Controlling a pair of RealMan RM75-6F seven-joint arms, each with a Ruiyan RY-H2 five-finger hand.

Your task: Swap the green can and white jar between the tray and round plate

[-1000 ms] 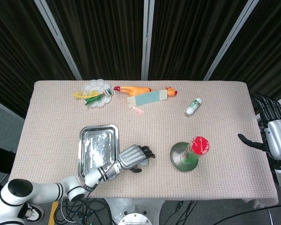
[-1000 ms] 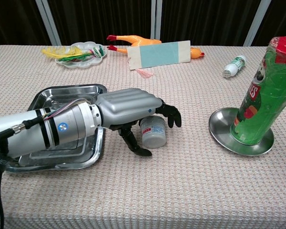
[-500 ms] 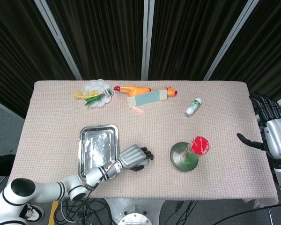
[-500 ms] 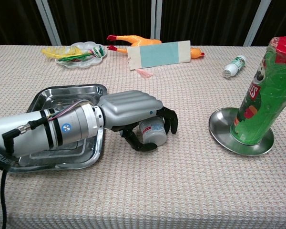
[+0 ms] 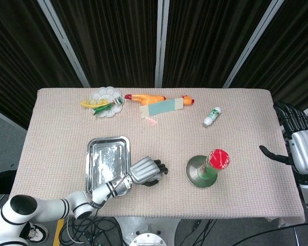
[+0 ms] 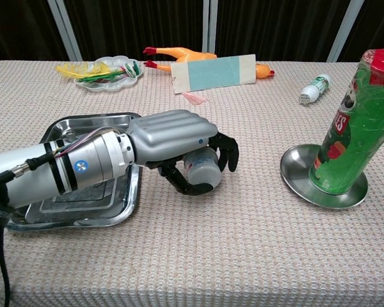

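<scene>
The green can (image 6: pixel 357 125) (image 5: pixel 216 163) with a red lid stands upright on the round metal plate (image 6: pixel 301 180) (image 5: pixel 194 176) at the right. My left hand (image 6: pixel 179 146) (image 5: pixel 146 170) grips the small white jar (image 6: pixel 202 169), tilted and lifted just off the cloth, right of the metal tray (image 6: pixel 77 128) (image 5: pixel 108 159). In the head view the jar is hidden under the hand. The tray holds nothing. My right hand (image 5: pixel 297 142) hangs open at the table's right edge, far from the can.
At the back lie a white flower-shaped dish (image 5: pixel 106 96) with yellow and green items, a rubber chicken (image 5: pixel 151 97), a teal card (image 5: pixel 161 107) and a small white bottle (image 5: pixel 212 116). The beige cloth covers the table.
My left hand's fingers closed around the white jar, then tipped and raised it slightly off the cloth. The right hand barely shifted.
</scene>
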